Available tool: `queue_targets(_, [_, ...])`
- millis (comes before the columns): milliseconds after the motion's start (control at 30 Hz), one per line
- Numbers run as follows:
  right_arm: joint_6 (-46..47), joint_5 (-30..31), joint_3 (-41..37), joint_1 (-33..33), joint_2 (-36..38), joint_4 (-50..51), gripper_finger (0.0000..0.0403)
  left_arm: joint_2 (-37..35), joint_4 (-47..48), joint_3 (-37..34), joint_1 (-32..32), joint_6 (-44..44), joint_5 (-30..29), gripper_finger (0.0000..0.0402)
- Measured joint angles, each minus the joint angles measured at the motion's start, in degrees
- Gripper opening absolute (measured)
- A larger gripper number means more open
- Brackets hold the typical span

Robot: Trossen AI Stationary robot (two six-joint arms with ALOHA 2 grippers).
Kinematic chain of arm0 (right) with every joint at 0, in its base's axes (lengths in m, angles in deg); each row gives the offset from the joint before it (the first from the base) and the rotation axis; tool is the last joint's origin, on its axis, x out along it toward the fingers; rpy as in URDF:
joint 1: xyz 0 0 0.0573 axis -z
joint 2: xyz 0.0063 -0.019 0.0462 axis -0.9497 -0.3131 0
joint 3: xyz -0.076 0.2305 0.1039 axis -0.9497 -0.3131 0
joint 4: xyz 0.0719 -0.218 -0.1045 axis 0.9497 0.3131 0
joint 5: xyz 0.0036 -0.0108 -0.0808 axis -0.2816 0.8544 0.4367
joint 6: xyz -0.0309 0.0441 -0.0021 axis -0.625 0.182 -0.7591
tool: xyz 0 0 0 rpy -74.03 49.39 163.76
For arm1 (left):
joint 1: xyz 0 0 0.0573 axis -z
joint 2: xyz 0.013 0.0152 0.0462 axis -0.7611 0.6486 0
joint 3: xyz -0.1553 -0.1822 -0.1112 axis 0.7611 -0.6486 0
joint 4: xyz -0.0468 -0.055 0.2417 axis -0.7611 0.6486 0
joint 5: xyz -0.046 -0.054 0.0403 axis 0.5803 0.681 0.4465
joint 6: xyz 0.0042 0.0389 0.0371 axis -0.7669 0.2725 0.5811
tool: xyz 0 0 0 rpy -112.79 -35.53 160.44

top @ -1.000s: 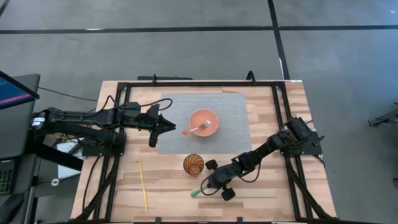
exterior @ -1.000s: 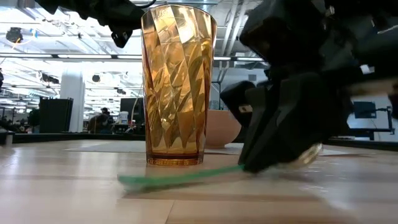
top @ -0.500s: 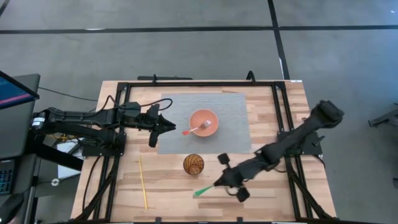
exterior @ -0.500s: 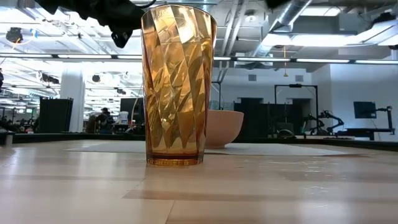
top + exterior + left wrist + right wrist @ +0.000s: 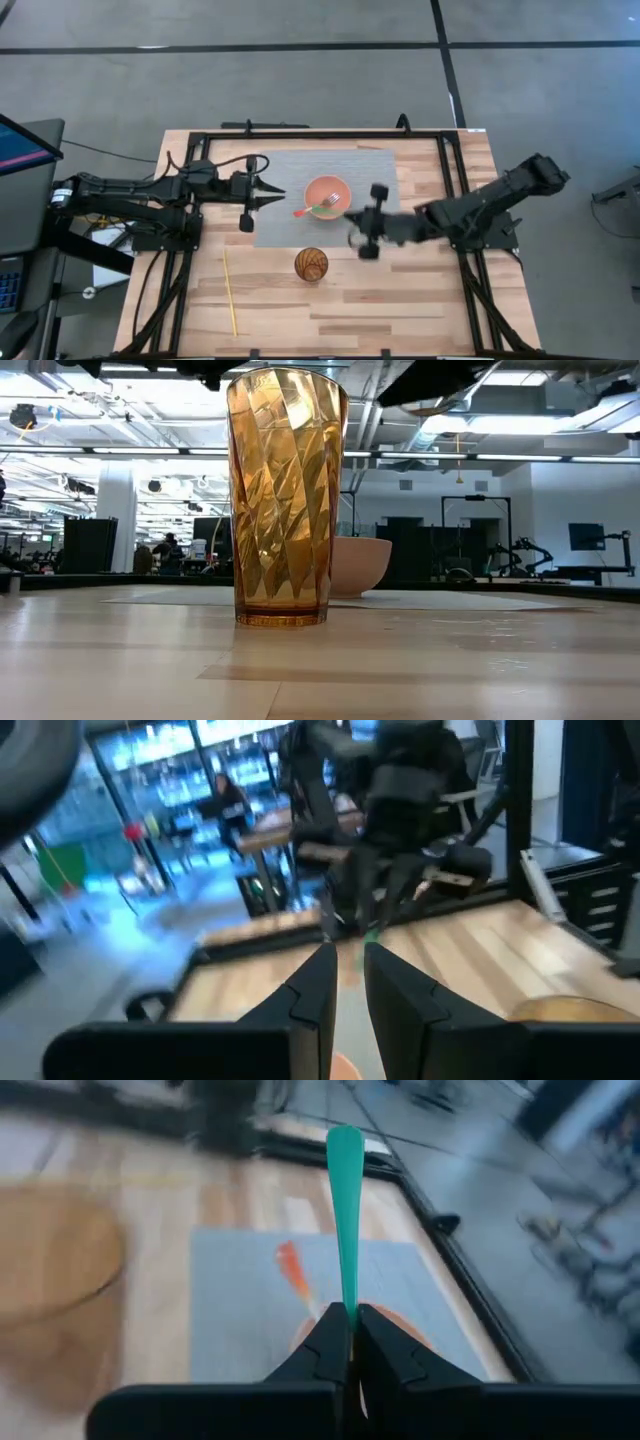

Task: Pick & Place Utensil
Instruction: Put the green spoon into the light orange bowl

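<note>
The right claw (image 5: 348, 1342) is clenched on a green utensil (image 5: 344, 1210), pinching it low so the handle juts forward past the fingertips. In the high view this claw (image 5: 366, 234) hangs above the grey mat (image 5: 370, 175), just beside the orange bowl (image 5: 328, 194). The bowl already holds an orange-handled fork (image 5: 318, 208), so it is likely the drop-off point and the green piece is being carried there.

The left claw (image 5: 262, 196) waits over the mat's left edge, its fingers nearly together and holding nothing.

An amber glass (image 5: 285, 495) stands upright toward the surface's (image 5: 430, 305) front edge, and a yellow stick (image 5: 229, 291) lies near the front-left corner. Beyond the surface is an open room with strip lighting and other equipment.
</note>
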Motion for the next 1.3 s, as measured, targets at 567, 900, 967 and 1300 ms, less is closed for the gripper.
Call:
queue_targets(567, [13.7,-41.2,8.0,25.2,5.4,11.8,0.0001,13.6,-8.2,7.8,0.2,16.8,-1.3,0.0118])
queue_targets(900, [16.4,-51.3,5.0,32.7,4.5,16.6,0.0001,19.6,-7.2,7.7,0.5,18.4,-2.0,0.0163])
queue_targets(967, [18.8,-53.9,4.7,33.1,2.4,14.6,0.0001,22.0,-7.1,7.7,0.8,19.7,-2.0,0.0162])
queue_targets(1300, [23.4,-62.6,4.7,33.5,-4.1,8.7,0.0004,25.8,-7.2,7.7,1.2,23.1,-3.8,0.0159])
